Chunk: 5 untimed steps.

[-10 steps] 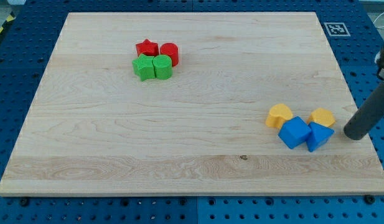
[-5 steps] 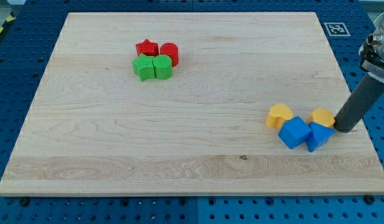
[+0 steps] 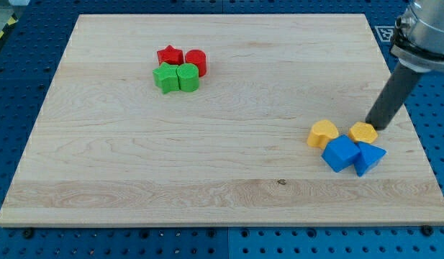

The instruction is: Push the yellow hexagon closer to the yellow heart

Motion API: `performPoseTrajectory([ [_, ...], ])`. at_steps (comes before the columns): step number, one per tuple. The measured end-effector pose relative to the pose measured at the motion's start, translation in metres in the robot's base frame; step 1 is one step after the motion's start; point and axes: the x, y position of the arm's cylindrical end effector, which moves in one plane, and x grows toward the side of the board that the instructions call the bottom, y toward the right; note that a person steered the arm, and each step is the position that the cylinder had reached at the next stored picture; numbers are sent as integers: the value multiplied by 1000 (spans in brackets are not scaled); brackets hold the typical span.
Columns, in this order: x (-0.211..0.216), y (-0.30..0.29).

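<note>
The yellow hexagon (image 3: 363,132) sits at the view's lower right, touching the blue blocks below it. The yellow heart (image 3: 323,133) lies a short gap to its left, touching the blue cube (image 3: 341,153). My tip (image 3: 373,126) rests against the hexagon's upper right edge. The dark rod rises from there up to the view's right.
A blue triangular block (image 3: 370,156) sits right of the blue cube. At the upper left is a cluster: a red star (image 3: 170,55), a red cylinder (image 3: 196,60), a green star (image 3: 165,78) and a green cylinder (image 3: 187,77). The board's right edge (image 3: 405,108) is near the rod.
My tip has moved left and up from beyond the blocks' right side to the hexagon's upper right. The hexagon has shifted slightly left, toward the heart.
</note>
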Motion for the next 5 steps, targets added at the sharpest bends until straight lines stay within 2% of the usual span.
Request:
performPoseTrajectory([
  [2, -10, 0],
  [5, 22, 31],
])
